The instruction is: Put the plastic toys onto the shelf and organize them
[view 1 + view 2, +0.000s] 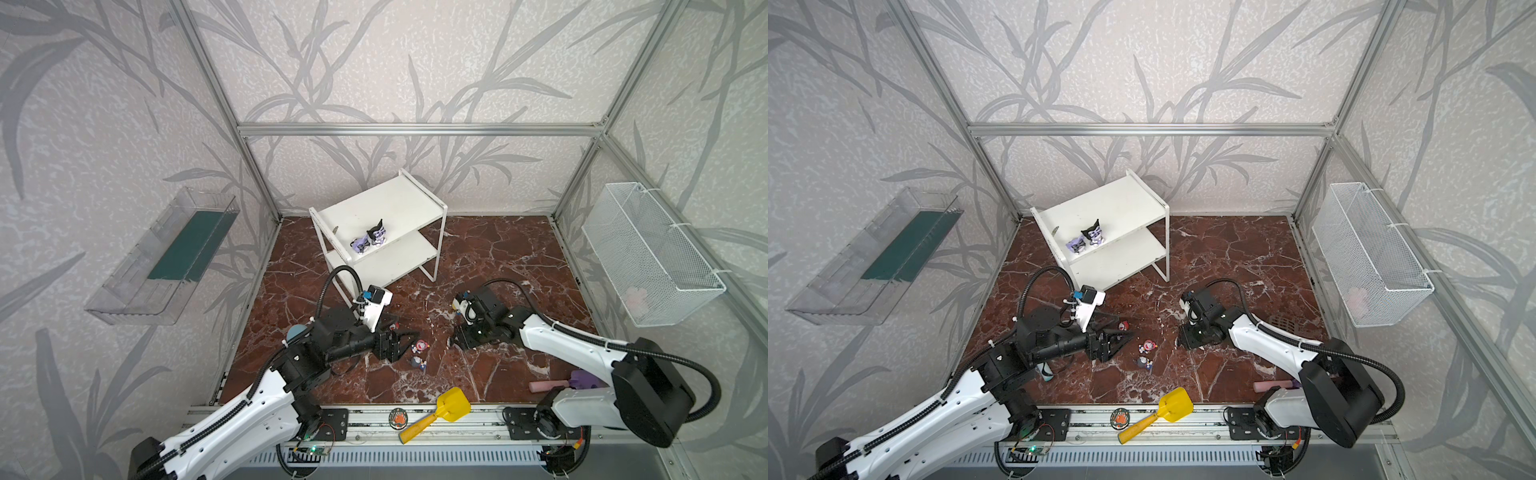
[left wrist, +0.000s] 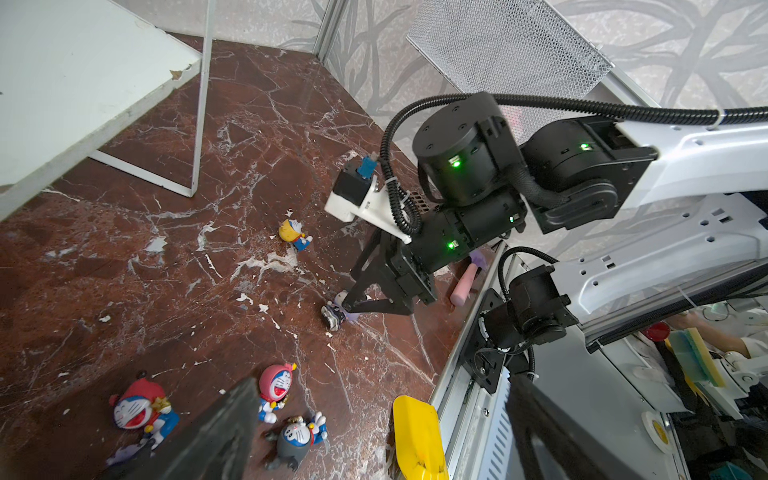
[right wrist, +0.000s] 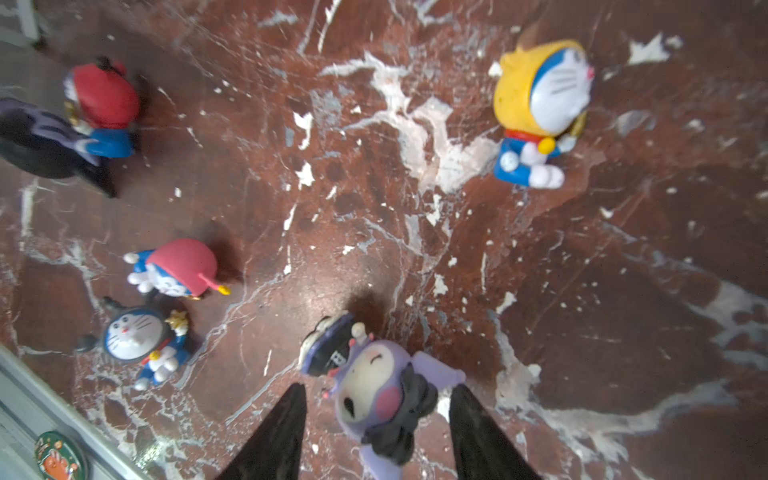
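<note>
The purple toy (image 3: pixel 382 399) lies on its side on the floor (image 3: pixel 415 166), close under the right wrist camera, between the fingers (image 3: pixel 286 432) of the right gripper (image 3: pixel 379 388). The jaws stand apart and straddle it. A strip of floor shows between one finger and the toy's face, so nothing is clamped.

The yellow toy (image 3: pixel 540 108) sits well apart from it. The pink toy (image 3: pixel 178 270) and grey toy (image 3: pixel 137 336) are just beside each other. Farther off, the red toy (image 3: pixel 104 99) rests right against a dark toy (image 3: pixel 37 141) that the frame edge cuts off.

In a top view the left gripper (image 1: pixel 409 328) hangs well above the floor, its jaws spread wide and holding nothing. The red toy is just beside one finger, and the pink and grey ones are near its tips.

The shelf (image 1: pixel 399 203) stands angled at the back of the floor. On its top board, near the front edge, an upright toy (image 1: pixel 376 232) touches a toppled toy (image 1: pixel 360 244).
</note>
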`<state>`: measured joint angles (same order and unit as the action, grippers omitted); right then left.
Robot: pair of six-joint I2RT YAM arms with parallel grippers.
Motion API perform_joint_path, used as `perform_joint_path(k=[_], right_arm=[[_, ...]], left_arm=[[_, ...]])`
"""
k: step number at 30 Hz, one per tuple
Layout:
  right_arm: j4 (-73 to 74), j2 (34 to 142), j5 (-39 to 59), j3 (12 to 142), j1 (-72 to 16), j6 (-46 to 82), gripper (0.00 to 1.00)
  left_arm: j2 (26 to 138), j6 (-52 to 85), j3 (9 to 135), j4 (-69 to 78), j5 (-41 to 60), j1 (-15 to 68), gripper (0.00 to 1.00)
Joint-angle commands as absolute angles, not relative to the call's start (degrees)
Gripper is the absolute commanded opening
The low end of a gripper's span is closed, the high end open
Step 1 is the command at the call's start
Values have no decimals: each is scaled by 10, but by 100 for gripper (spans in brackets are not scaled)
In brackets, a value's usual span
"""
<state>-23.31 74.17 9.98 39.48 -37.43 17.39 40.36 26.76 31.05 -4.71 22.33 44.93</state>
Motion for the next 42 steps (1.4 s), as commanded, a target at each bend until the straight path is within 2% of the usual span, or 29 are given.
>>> perform_joint_path(k=[1,8,14,32,42], right_arm=[[-266,688,129,382,-375,166,58],[-222,635,247,327,-380,259,59],[-172,672,292,299,-409,288,60],[-134,802,257,343,-345,268,60],[-218,851,189,424,-336,210,60]], left_arm=[[410,258,324,-42,218,447,95],[436,256,328,-26,234,447,95],[444,257,327,-18,240,447,95],[425,259,319,-24,233,447,95],[423,259,317,-23,231,447,95]])
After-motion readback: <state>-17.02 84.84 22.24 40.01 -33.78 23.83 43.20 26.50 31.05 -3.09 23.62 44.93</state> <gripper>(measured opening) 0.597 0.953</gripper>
